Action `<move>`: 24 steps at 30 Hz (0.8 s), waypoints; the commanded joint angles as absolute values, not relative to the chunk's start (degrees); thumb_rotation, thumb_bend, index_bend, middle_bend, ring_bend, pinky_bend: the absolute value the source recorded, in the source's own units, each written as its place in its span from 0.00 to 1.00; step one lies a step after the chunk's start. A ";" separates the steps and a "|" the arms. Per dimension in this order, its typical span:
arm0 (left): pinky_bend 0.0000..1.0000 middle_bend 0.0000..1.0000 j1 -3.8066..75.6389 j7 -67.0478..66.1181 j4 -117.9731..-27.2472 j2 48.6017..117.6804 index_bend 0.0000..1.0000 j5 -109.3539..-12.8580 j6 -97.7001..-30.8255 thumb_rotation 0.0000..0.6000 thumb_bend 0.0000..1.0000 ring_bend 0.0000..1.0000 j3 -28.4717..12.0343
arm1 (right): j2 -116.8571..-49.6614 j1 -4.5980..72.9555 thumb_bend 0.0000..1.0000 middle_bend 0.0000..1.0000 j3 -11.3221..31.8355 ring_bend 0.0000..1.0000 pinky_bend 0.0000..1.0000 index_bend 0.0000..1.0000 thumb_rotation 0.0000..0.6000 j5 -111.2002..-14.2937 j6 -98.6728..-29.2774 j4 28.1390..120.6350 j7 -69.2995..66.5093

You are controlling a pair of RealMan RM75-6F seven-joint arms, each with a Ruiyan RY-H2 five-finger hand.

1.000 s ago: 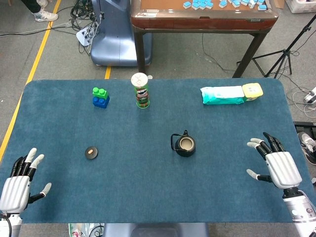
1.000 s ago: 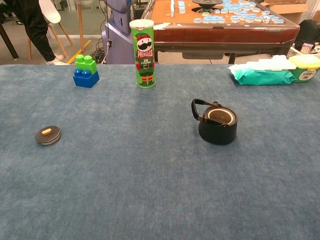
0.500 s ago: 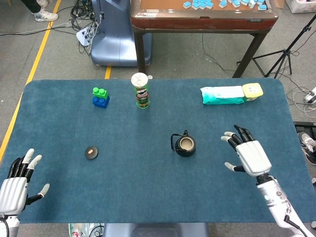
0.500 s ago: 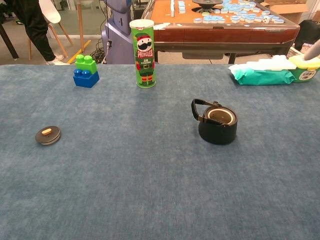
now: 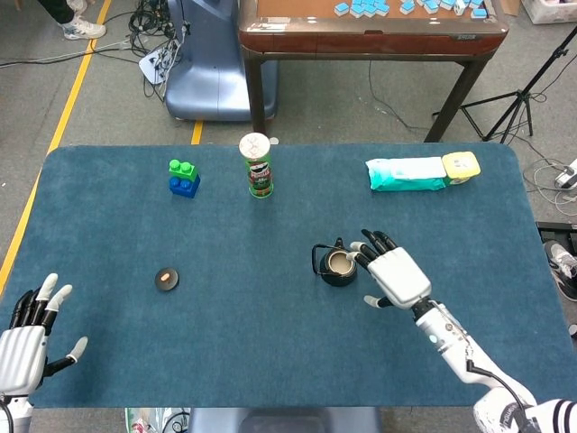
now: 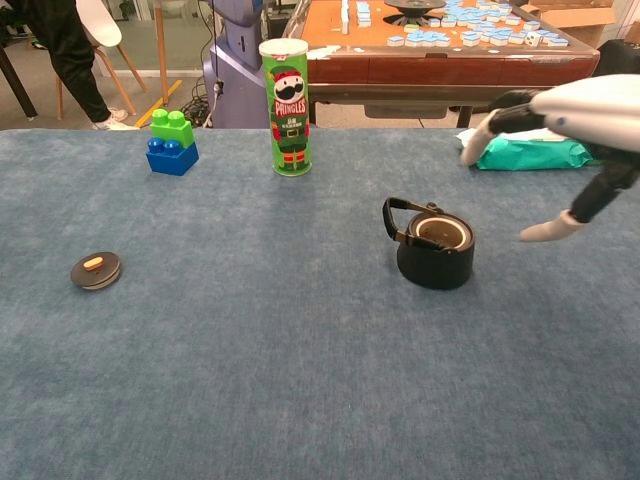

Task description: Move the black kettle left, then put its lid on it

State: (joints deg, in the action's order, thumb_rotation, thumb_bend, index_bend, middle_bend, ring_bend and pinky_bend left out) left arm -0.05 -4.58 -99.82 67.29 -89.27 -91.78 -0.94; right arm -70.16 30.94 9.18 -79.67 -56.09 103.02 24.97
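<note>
1. Since a second ago my right hand [image 5: 394, 273] has swung in from the right edge of the tabletop [image 5: 270, 361] to just beside the black kettle [image 5: 337, 265]; my left hand [image 5: 27, 338] has barely moved at the near left corner, and nothing on the tabletop has shifted.
2. Across the blue tabletop the widest bare stretch runs along the near edge and through the middle, between the kettle and the lid [image 5: 166, 279].
3. My right hand hovers with its fingers apart and nothing in them; in the head view its fingertips [image 5: 360, 246] reach the kettle's right rim, while the chest view shows the hand [image 6: 575, 110] raised above and to the right of the kettle [image 6: 433, 247], so I cannot tell whether they touch it.
4. My left hand, fingers spread and holding nothing, sits at the near left corner, well apart from the lid.
5. Along the far edge stand the pack of wipes [image 5: 407, 173], the Pringles can [image 5: 257, 165] and the green-and-blue block [image 5: 184, 177], all well apart from the kettle.
6. That black kettle stands upright right of centre, mouth uncovered, handle toward the left.
7. Its lid lies flat, well to the kettle's left, with bare cloth all around it.
</note>
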 commanded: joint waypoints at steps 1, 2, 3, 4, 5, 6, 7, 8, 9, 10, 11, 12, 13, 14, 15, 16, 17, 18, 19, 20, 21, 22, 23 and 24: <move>0.00 0.00 -0.12 -4.56 -99.76 67.25 0.11 -89.19 -91.77 1.00 0.25 0.00 -0.92 | -72.75 33.04 0.12 0.21 9.36 0.04 0.10 0.27 1.00 -78.45 -54.44 101.13 27.36; 0.00 0.00 -0.18 -4.53 -99.71 67.25 0.11 -89.13 -91.79 1.00 0.25 0.00 -0.91 | -73.84 33.62 0.12 0.21 9.42 0.04 0.10 0.27 1.00 -78.10 -54.38 100.43 28.28; 0.00 0.00 -0.23 -4.48 -99.70 67.25 0.11 -89.10 -91.81 1.00 0.25 0.00 -0.89 | -74.72 34.01 0.12 0.21 9.45 0.04 0.10 0.27 1.00 -77.78 -54.42 99.89 29.04; 0.00 0.00 -0.27 -4.41 -99.69 67.24 0.11 -89.09 -91.81 1.00 0.25 0.00 -0.87 | -75.62 34.36 0.12 0.21 9.49 0.04 0.10 0.27 1.00 -77.43 -54.54 99.33 29.85; 0.00 0.00 -0.31 -4.35 -99.69 67.22 0.11 -89.07 -91.83 1.00 0.25 0.00 -0.86 | -76.54 34.68 0.12 0.21 9.52 0.04 0.10 0.27 1.00 -77.04 -54.71 98.75 30.71; 0.00 0.00 -0.36 -4.30 -99.67 67.18 0.11 -89.07 -91.86 1.00 0.25 0.00 -0.86 | -77.78 35.11 0.12 0.21 9.58 0.04 0.10 0.27 1.00 -76.46 -54.91 97.96 31.81; 0.00 0.00 -0.40 -4.25 -99.66 67.14 0.11 -89.09 -91.90 1.00 0.25 0.00 -0.84 | -78.69 35.42 0.12 0.21 9.64 0.04 0.10 0.27 1.00 -75.93 -55.02 97.39 32.50; 0.00 0.00 -0.44 -4.13 -99.67 67.10 0.11 -89.12 -91.95 1.00 0.25 0.00 -0.84 | -79.89 35.81 0.12 0.21 9.73 0.03 0.10 0.27 1.00 -75.20 -55.19 96.64 33.33; 0.00 0.00 -0.48 -4.00 -99.70 67.04 0.11 -89.12 -91.96 1.00 0.25 0.00 -0.82 | -80.76 36.10 0.12 0.20 9.81 0.03 0.10 0.27 1.00 -74.74 -55.35 96.06 33.90; 0.00 0.00 -0.51 -3.80 -99.72 66.96 0.11 -89.16 -91.95 1.00 0.25 0.00 -0.79 | -81.84 36.46 0.12 0.20 9.87 0.03 0.10 0.27 1.00 -74.08 -55.54 95.29 34.71; 0.00 0.00 -0.53 -3.64 -99.74 66.89 0.11 -89.20 -91.94 1.00 0.25 0.00 -0.75 | -82.63 36.71 0.12 0.20 9.92 0.03 0.10 0.27 1.00 -73.64 -55.74 94.73 35.32; 0.00 0.00 -0.56 -3.45 -99.76 66.83 0.11 -89.22 -91.94 1.00 0.25 0.00 -0.72 | -83.44 36.94 0.12 0.20 9.96 0.03 0.10 0.27 1.00 -73.28 -56.03 94.12 35.92; 0.00 0.00 -0.58 -3.26 -99.74 66.77 0.11 -89.25 -91.94 1.00 0.25 0.00 -0.71 | -84.19 37.19 0.12 0.20 9.96 0.03 0.10 0.27 1.00 -72.94 -56.23 93.52 36.53; 0.00 0.00 -0.61 -3.06 -99.72 66.70 0.11 -89.26 -91.95 1.00 0.25 0.00 -0.71 | -85.04 37.56 0.12 0.20 9.99 0.03 0.10 0.27 1.00 -72.34 -56.25 92.82 37.17; 0.00 0.00 -0.63 -2.96 -99.69 66.68 0.11 -89.26 -91.96 1.00 0.25 0.00 -0.71 | -85.70 37.79 0.12 0.20 10.07 0.03 0.10 0.27 1.00 -71.86 -56.37 92.34 37.52; 0.00 0.00 -0.66 -2.83 -99.65 66.65 0.11 -89.26 -91.98 1.00 0.25 0.00 -0.70 | -86.36 38.02 0.12 0.19 10.12 0.02 0.10 0.27 1.00 -71.51 -56.49 91.83 37.82; 0.00 0.00 -0.70 -2.61 -99.61 66.62 0.11 -89.27 -92.01 1.00 0.25 0.00 -0.69 | -87.20 38.33 0.12 0.19 10.12 0.02 0.10 0.27 1.00 -71.11 -56.66 91.11 38.33; 0.00 0.00 -0.73 -2.45 -99.59 66.59 0.11 -89.29 -92.01 1.00 0.25 0.00 -0.67 | -87.90 38.58 0.12 0.19 10.15 0.02 0.10 0.27 1.00 -70.90 -56.88 90.47 38.77; 0.00 0.00 -0.74 -2.29 -99.58 66.54 0.11 -89.31 -91.96 1.00 0.25 0.00 -0.63 | -88.60 38.84 0.12 0.19 10.12 0.02 0.10 0.27 1.00 -70.72 -57.01 89.80 39.19; 0.00 0.00 -0.75 -2.06 -99.57 66.45 0.11 -89.35 -91.91 1.00 0.25 0.00 -0.58 | -89.50 39.16 0.12 0.19 10.10 0.02 0.10 0.27 1.00 -70.27 -57.08 89.03 39.68; 0.00 0.00 -0.76 -1.90 -99.57 66.39 0.11 -89.37 -91.90 1.00 0.25 0.00 -0.57 | -90.19 39.40 0.12 0.19 10.13 0.02 0.10 0.27 1.00 -69.93 -57.16 88.48 40.02; 0.00 0.00 -0.77 -1.76 -99.56 66.34 0.11 -89.41 -91.92 1.00 0.25 0.00 -0.58 | -90.85 39.61 0.12 0.18 10.13 0.02 0.10 0.27 1.00 -69.71 -57.30 87.96 40.30; 0.00 0.00 -0.80 -1.59 -99.54 66.28 0.11 -89.45 -91.95 1.00 0.25 0.00 -0.57 | -91.74 39.86 0.12 0.18 10.12 0.02 0.10 0.27 1.00 -69.56 -57.60 87.24 40.62; 0.00 0.00 -0.82 -1.43 -99.53 66.24 0.11 -89.45 -91.96 1.00 0.25 0.00 -0.57 | -92.42 40.03 0.12 0.18 10.08 0.02 0.10 0.27 1.00 -69.49 -57.87 86.63 40.90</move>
State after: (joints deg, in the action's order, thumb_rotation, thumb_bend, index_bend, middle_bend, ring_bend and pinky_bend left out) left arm -0.80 -1.47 -99.54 66.27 -89.44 -91.95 -0.57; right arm -91.29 39.51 10.10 -69.92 -57.35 87.59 40.22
